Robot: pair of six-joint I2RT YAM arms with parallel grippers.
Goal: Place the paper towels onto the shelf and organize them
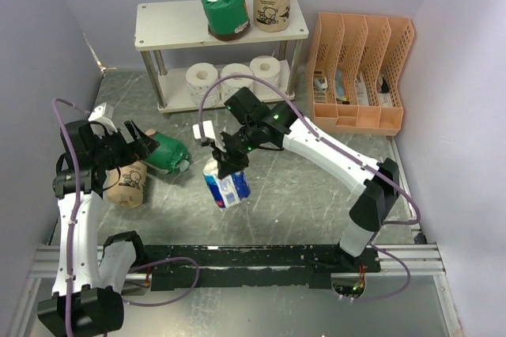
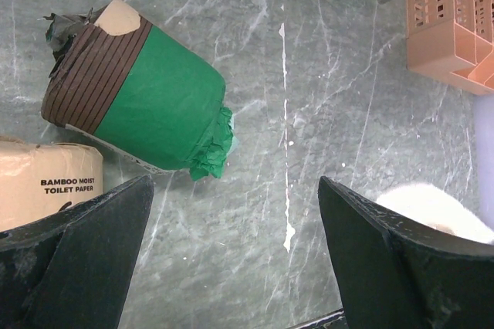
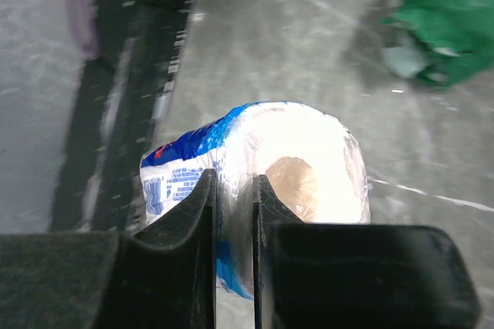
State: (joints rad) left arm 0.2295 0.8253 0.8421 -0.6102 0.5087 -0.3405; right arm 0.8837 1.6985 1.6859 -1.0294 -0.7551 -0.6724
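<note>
Though blurry, half behind fingers point(image 3: 174, 267) — blue-and-white roll point(image 3: 309, 159) tight in right claw point(image 3: 235, 182); left claw point(image 2: 234, 190) agape.

You had a grey table point(image 1: 316, 195) bearing the shelf point(image 1: 166, 24), with 1 green roll point(image 1: 224, 6) and 1 tan roll point(image 1: 272, 3) on top, 3 white rolls point(image 1: 236, 80) below, an orange organizer point(image 1: 360, 68) beside it, and 2 wrapped rolls point(image 1: 166, 153) lying left.

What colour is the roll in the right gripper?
Blue and white; the roll shows best in the right wrist view.

"BAMBOO MOIST TOILET PAPER" – tan roll point(image 2: 42, 186), L wrist cam
</note>
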